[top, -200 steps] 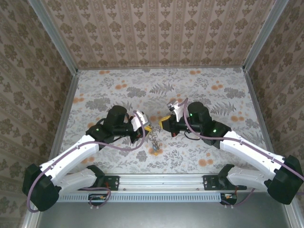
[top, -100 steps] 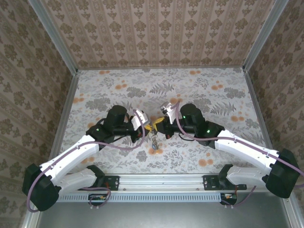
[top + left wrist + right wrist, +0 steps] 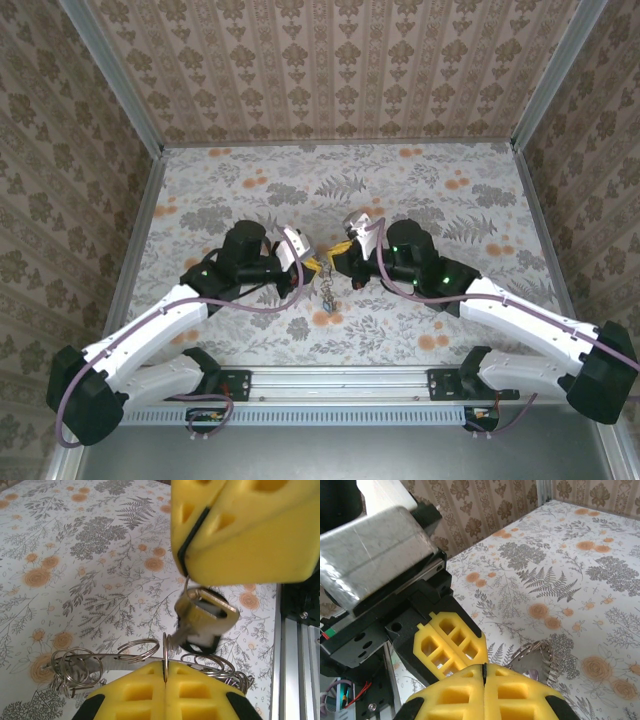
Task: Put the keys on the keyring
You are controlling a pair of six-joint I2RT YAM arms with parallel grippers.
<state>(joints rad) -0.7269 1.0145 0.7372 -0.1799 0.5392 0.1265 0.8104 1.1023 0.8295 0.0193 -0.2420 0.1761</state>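
Yellow left fingers (image 3: 195, 695) pinch the keyring (image 3: 165, 649); right fingers (image 3: 250, 530) clamp the wire ring the key (image 3: 202, 614) hangs from.

There are two arms, a left arm (image 3: 170, 320) and a right arm (image 3: 520, 312); each ends in one gripper, so two grippers, the left gripper (image 3: 165, 672) and the right gripper (image 3: 184, 567); each gripper has two yellow fingers (image 3: 130, 695) — four in all; one key (image 3: 205, 620) is in sight; there is one keyring (image 3: 544, 656) with a toothed rim; the wire loops (image 3: 132, 650) number at least four — they overlap too much for an exact count; there is one table (image 3: 450, 170); three papered walls (image 3: 330, 70) stand around it.
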